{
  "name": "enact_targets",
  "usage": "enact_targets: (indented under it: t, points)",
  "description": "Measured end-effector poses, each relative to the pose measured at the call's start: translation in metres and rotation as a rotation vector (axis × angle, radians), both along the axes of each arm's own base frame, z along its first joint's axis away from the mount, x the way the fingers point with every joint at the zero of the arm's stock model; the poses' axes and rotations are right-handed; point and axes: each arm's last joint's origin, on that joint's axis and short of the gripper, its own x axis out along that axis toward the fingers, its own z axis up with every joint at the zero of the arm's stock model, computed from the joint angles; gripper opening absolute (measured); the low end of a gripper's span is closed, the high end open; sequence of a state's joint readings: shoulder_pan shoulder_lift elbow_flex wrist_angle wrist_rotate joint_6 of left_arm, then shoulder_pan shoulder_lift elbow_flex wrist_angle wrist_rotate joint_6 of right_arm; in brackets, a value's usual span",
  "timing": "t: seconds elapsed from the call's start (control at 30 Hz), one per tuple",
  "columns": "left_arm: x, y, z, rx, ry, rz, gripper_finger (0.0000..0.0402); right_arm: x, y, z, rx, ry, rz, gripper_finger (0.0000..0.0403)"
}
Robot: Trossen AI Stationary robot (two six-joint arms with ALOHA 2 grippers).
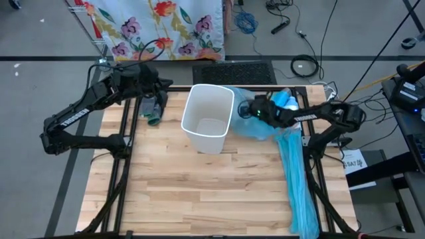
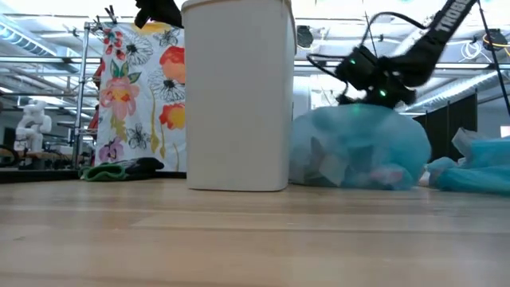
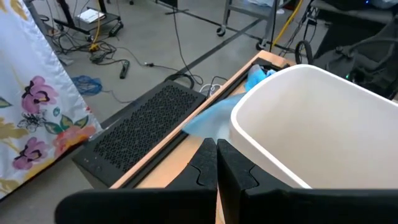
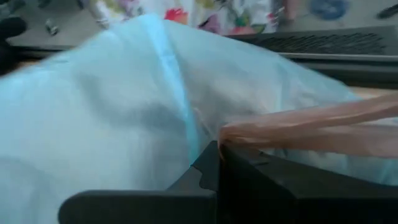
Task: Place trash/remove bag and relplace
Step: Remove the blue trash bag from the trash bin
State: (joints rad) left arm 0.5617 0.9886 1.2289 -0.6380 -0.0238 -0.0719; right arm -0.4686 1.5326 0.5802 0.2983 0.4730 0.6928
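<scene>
From above, you have the white bin (image 1: 210, 119) standing upright near the back middle of the wooden bench (image 1: 199, 192), with no liner visible inside it. Your left pincer (image 1: 157, 98) sits just beside the bin on its left, near a dark green bundle (image 1: 153, 114) lying on the bench, and its fingers are pressed together on nothing. Your right pincer (image 1: 255, 110) is on the bin's other side, over a bulging light-blue bag (image 1: 255, 125) that rests against the bin; a long light-blue plastic sheet (image 1: 297, 179) trails from there toward the front right edge. At bench height, you see the bag (image 2: 358, 151) sitting on the wood just beside the bin (image 2: 239, 92), with the trash (image 2: 351, 169) showing faintly through its skin as pale crumpled scraps, and the right arm's head pressed down on the bag's top. The green bundle (image 2: 119, 169) lies well to the other side. Through your left wrist camera, the two dark fingers (image 3: 233, 171) meet with no gap and nothing between them, close to the bin's rim (image 3: 273, 134). Through your right wrist camera, the blue bag (image 4: 112, 118) fills the view, and the closed fingers (image 4: 249, 171) pinch a taut brownish strip (image 4: 311, 127) at the bag's surface; what that strip is you cannot tell.
</scene>
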Motion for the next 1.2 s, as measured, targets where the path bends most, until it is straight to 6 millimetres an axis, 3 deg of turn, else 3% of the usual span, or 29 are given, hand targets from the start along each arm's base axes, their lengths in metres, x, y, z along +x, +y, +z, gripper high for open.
enact_targets:
  t: [0.2,0.43,0.53,0.67,0.9,1.2]
  points:
    - [0.000,0.000,0.000,0.000,0.000,0.000,0.0000,-0.015,0.008,-0.027,-0.047,0.034,-0.011,0.0000]
    - [0.000,0.000,0.000,0.001,0.000,0.003,0.0000,-0.003,0.006,-0.061,0.034,0.075,0.146,0.0000]
    - [0.000,0.000,0.000,0.003,0.001,0.009,0.0000,0.002,0.005,-0.065,0.048,0.035,0.160,0.0000]
    - [0.000,0.000,0.000,0.003,0.001,0.011,0.0000,0.004,0.005,-0.058,0.000,0.004,0.222,0.0001]
    - [0.000,0.000,0.000,0.003,0.001,0.010,0.0000,0.006,0.006,-0.028,-0.090,-0.051,0.333,0.0023]
    - [0.000,0.000,0.000,0.004,0.003,0.010,0.0000,-0.009,0.015,0.002,-0.017,-0.051,0.378,0.0105]
